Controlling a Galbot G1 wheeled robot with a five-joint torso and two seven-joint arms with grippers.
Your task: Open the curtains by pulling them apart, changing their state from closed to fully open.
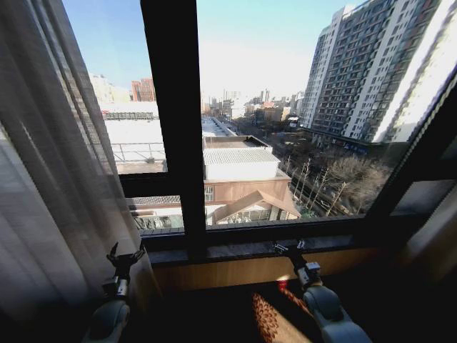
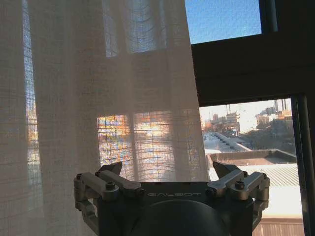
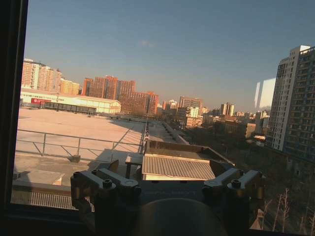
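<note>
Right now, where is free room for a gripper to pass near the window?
Free: above the window sill, between the left gripper and the right gripper, both open. Crowded: on the robot's left, where the curtain hangs against the left gripper.

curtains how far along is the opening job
Mostly done: the window glass is uncovered except on the left, where one curtain still hangs spread, and the other hangs at the right edge. In hand: nothing; the left gripper sits beside the fabric edge with jaws open, and the right gripper is open near the sill. Left: pushing the left panel further aside.
</note>
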